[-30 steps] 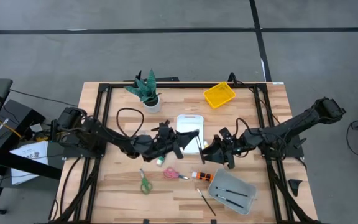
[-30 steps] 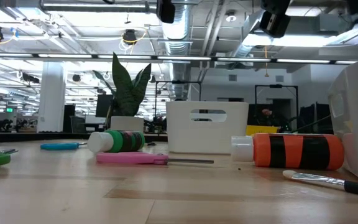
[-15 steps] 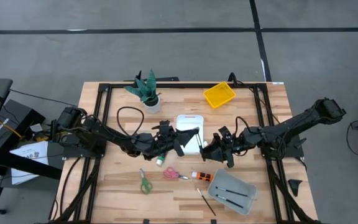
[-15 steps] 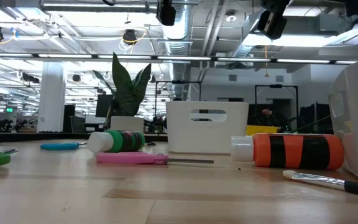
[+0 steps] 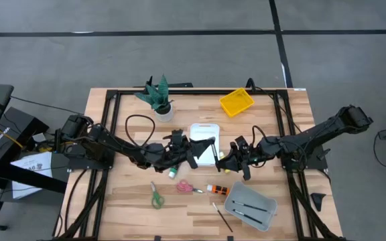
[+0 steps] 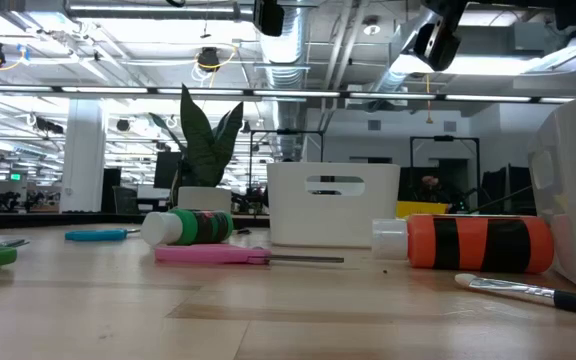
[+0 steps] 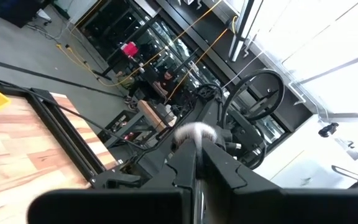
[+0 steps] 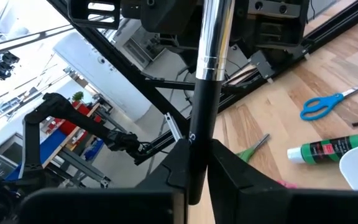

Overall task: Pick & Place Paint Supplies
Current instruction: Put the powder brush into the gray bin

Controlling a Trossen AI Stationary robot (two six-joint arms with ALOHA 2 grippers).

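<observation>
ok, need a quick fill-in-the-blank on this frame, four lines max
1. The left gripper and the right gripper both clamp one thin ___ above the table.
2. The grey tray holds ___ brushes.
3. The paint bottle lying beside the grey tray is ___.
4. The scissors nearest that bottle have ___ handles.

Missing words: brush; two; orange; pink.
</observation>
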